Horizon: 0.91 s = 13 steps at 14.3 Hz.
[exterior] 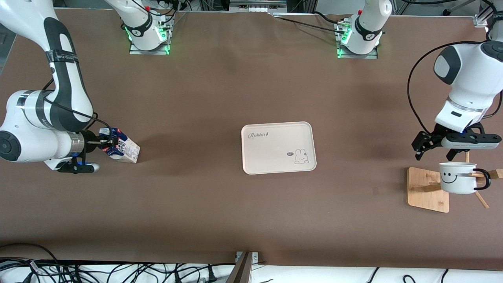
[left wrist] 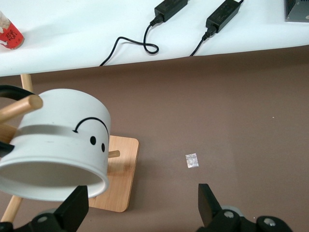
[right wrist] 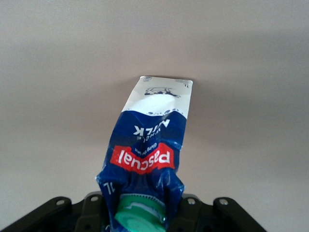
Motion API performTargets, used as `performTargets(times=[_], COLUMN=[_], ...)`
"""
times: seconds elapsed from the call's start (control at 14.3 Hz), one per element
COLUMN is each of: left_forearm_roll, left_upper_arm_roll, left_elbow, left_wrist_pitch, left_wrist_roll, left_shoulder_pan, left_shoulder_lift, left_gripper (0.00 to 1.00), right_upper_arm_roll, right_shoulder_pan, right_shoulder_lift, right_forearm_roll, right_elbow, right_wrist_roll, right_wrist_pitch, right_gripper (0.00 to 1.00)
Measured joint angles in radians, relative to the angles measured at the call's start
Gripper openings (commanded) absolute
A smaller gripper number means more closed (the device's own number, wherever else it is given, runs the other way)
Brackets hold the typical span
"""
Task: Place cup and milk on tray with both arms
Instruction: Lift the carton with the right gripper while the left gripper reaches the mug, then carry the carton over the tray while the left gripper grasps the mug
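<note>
The cream tray (exterior: pixel 251 165) lies at the table's middle with nothing on it. My right gripper (exterior: pixel 105 144) is shut on the gabled top of the milk (exterior: pixel 125 150), which is tilted low at the right arm's end of the table. The right wrist view shows the carton (right wrist: pixel 150 140) and its green cap (right wrist: pixel 139 218) in the gripper (right wrist: pixel 141 212). The cup (exterior: pixel 458 177) hangs on a peg of the bamboo rack at the left arm's end. My left gripper (exterior: pixel 436 152) is open just above and beside the cup (left wrist: pixel 58 145), with the fingers (left wrist: pixel 73 209) apart and not touching it.
The bamboo rack's base (exterior: pixel 427 188) and its pegs (left wrist: pixel 21 107) stand under the cup. A small tape patch (left wrist: pixel 191 160) lies on the brown table. Cables and power adapters (left wrist: pixel 169 7) lie on the white surface at the table's edge nearest the front camera.
</note>
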Motion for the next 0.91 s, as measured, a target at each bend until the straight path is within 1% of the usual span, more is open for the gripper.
performTargets(times=[0.21, 0.35, 0.42, 0.56, 0.7, 0.91], left_forearm_roll=[0.0, 0.0, 0.0, 0.0, 0.0, 0.001], left_upper_arm_roll=[0.0, 0.0, 0.001, 0.002, 0.003, 0.003], left_elbow=[-0.004, -0.006, -0.007, -0.007, -0.007, -0.007], left_wrist_pitch=[0.014, 0.078, 0.1, 0.12, 0.127, 0.13], left_wrist_roll=[0.0, 0.0, 0.0, 0.0, 0.0, 0.0], left_shoulder_pan=[0.0, 0.0, 0.001, 0.003, 0.005, 0.009], left_shoulder_lift=[0.003, 0.021, 0.034, 0.055, 0.064, 0.065], left_gripper=[1.0, 1.0, 1.0, 1.0, 1.0, 1.0], right_upper_arm_roll=[0.0, 0.001, 0.004, 0.022, 0.06, 0.158], right_shoulder_pan=[0.0, 0.0, 0.001, 0.003, 0.004, 0.007], right_shoulder_lift=[-0.001, -0.016, -0.035, -0.091, -0.16, -0.22], right_forearm_roll=[0.0, 0.004, 0.014, 0.062, 0.097, 0.104], right_elbow=[0.003, 0.009, 0.012, 0.021, 0.029, 0.045], right_wrist_roll=[0.0, 0.0, 0.002, 0.024, 0.076, 0.179], right_wrist_pitch=[0.0, -0.002, -0.014, -0.052, -0.079, -0.081], right_gripper=[0.35, 0.35, 0.35, 0.35, 0.35, 0.35])
